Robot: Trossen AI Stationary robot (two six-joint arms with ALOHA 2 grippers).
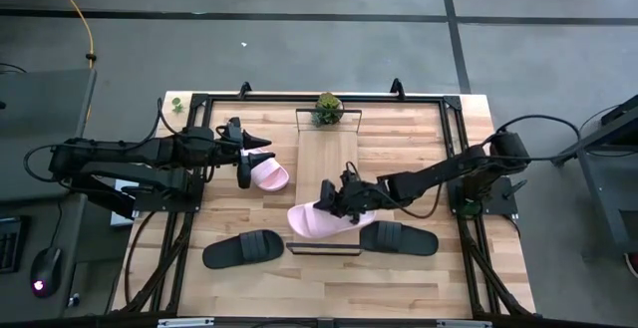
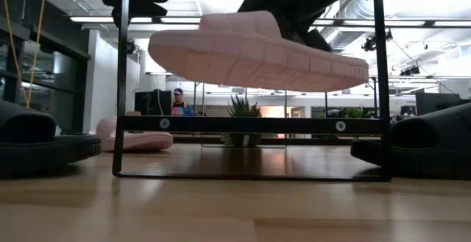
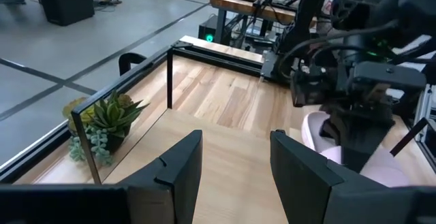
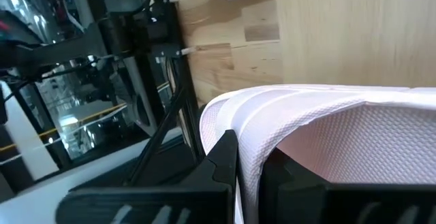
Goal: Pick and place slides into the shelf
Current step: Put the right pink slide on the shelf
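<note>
A wooden table (image 1: 419,268) seen from above, with a narrow light-wood shelf (image 1: 329,164) running down its middle. A small potted plant (image 1: 327,108) stands at the shelf's far end. Two black slides lie on the table at the near end, one (image 1: 243,248) to the left and one (image 1: 399,237) to the right of the shelf's black frame.

The right gripper (image 1: 342,205) hangs over the shelf's near end, its fingers pinched tight on the strap of a pale pink slide (image 1: 321,220) (the low view shows this slide lifted clear above the board, sole tilted). The second pink slide (image 1: 267,174) rests on the table just left of the shelf, beside the left gripper (image 1: 242,176), whose fingers are spread with nothing between them.

The right gripper's fingers show plainly on either side of the strap. A person shows faintly in the room behind.
</note>
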